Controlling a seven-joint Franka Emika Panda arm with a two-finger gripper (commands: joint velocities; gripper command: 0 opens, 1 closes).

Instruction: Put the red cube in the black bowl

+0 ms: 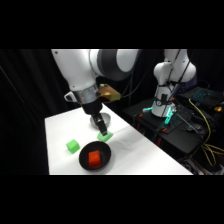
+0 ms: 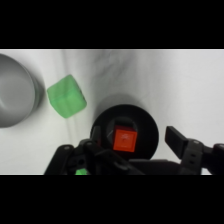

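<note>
Dark surroundings are seen behind the white table (image 1: 135, 150), with cabling and lit electronics (image 1: 172, 117) noted beyond its far edge, beside the arm's base. The black bowl (image 1: 95, 156) is taken as the landmark; it stands near the table's front edge. The red cube (image 1: 94, 158) is found lying inside the bowl, roughly at its middle, and is confirmed in the wrist view (image 2: 124, 139) resting on the bowl's floor (image 2: 150, 132). One green cube (image 1: 73, 145) is seen left of the bowl, apart from it; a second green cube (image 1: 105, 136) lies just behind the bowl, near its rim. A grey metal bowl (image 2: 17, 90) is recorded in both views, beyond a green cube (image 2: 66, 95). The end effector (image 1: 99, 125) hangs above the bowl. Its fingers are seen spread, with nothing held between them.
</note>
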